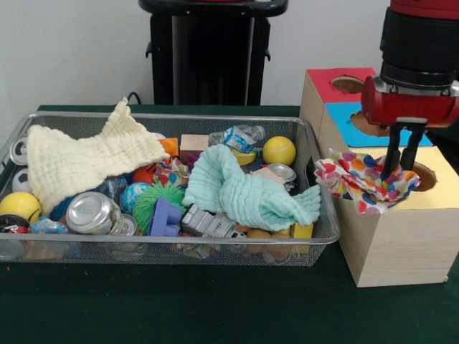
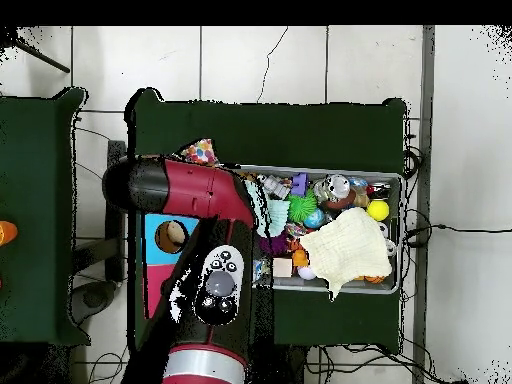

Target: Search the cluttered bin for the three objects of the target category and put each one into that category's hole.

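The worktop (image 1: 215, 308) carries a wire-mesh bin (image 1: 315, 236) and, just beside it, a wooden sorting box (image 1: 401, 244) with red, blue and yellow top panels, each with a round hole. The arm (image 2: 190, 190) stands over the yellow panel. The hand (image 1: 401, 163) has its dark fingers (image 1: 393, 154) drawn close together, pinching the polka-dot cloth (image 1: 358, 183), which drapes limp over the box edge at the yellow hole (image 1: 424, 175).

Recommended procedure: push the gathered fabric straight down through the hole before letting go; loose folds may snag on the rim.

Remaining in the bin: a cream waffle-weave cloth (image 1: 79, 161) and a mint crinkled cloth (image 1: 244, 190), both soft and crumpled, among rigid cans, balls and blocks.
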